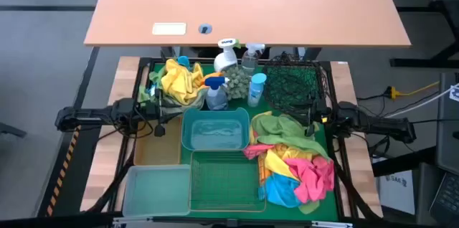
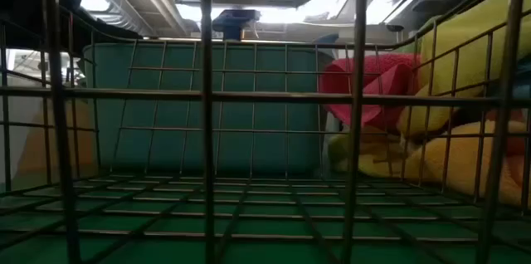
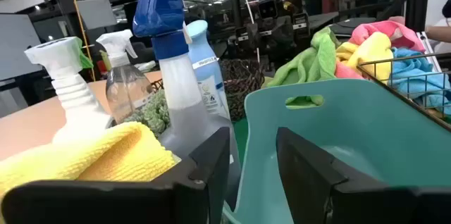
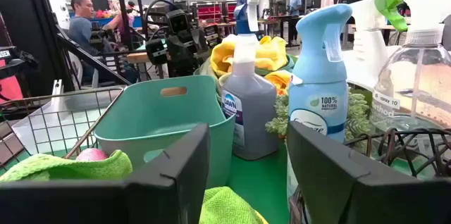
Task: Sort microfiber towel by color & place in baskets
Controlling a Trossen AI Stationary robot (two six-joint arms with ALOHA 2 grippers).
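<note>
A heap of microfiber towels (image 1: 294, 160), green, pink, yellow and blue, lies on the green mat at the right. Yellow towels (image 1: 183, 77) are piled at the far left. The teal tub (image 1: 215, 129) stands mid-table, with the green wire basket (image 1: 226, 181) and clear bin (image 1: 156, 188) near it, the tan tray (image 1: 159, 145) to its left and the black mesh basket (image 1: 294, 81) far right. My left gripper (image 1: 161, 110) is open beside the yellow towel (image 3: 91, 157). My right gripper (image 1: 312, 117) is open over the green towel (image 4: 70, 166).
Several spray bottles (image 1: 233, 74) stand between the yellow pile and the mesh basket, behind the tub. A wooden tabletop (image 1: 247, 6) lies beyond the frame. The low view looks through the wire basket (image 2: 207, 106) at the tub and towels (image 2: 373, 85). People show in the room behind.
</note>
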